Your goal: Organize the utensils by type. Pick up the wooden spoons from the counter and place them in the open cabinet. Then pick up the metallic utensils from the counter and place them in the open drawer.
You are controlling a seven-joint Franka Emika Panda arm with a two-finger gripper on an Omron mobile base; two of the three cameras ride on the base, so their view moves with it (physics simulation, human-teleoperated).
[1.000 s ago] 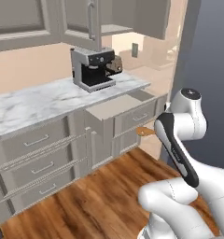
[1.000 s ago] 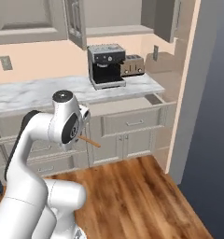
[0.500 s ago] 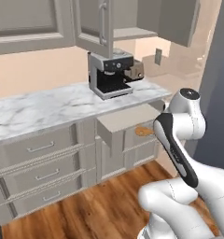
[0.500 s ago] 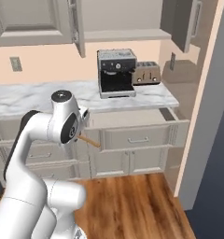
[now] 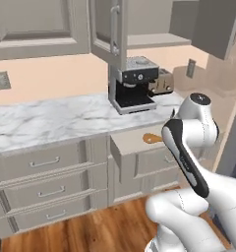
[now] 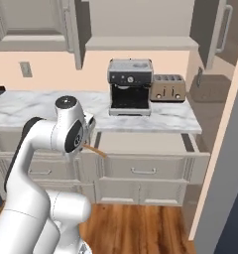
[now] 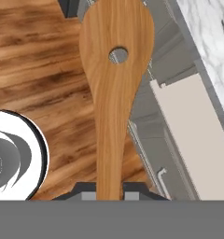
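Hand view looks straight along the wooden spoon [image 7: 115,93] that I hold: its orange-brown handle rises from between my fingertips at the bottom edge, and my jaws are pinched tight on that handle, my gripper [image 7: 109,190] barely parted around it. The spoon's broad bowl sits at the top of that view with a small round hole through it. Beyond the spoon I see wood-plank floor [image 7: 34,70] on one side and, on the other, the open drawer [image 7: 198,140] with its plain beige bottom, and past it a corner of the white marble counter [image 7: 212,28]. From the left base view the spoon's bowl [image 5: 152,138] pokes out beside my arm, hanging in front of the pulled-out drawer [image 5: 132,142] and not resting in it. From the right base view the spoon [image 6: 93,149] slants out from my wrist near the left end of the drawer [image 6: 146,144], whose bottom looks bare. On the counter [image 6: 27,106] stand a black and steel coffee machine [image 6: 130,87] and, just beside it, a toaster [image 6: 166,88]. Above them the cabinet [image 6: 141,42] stands open, its doors swung wide and its shelf in plain sight.
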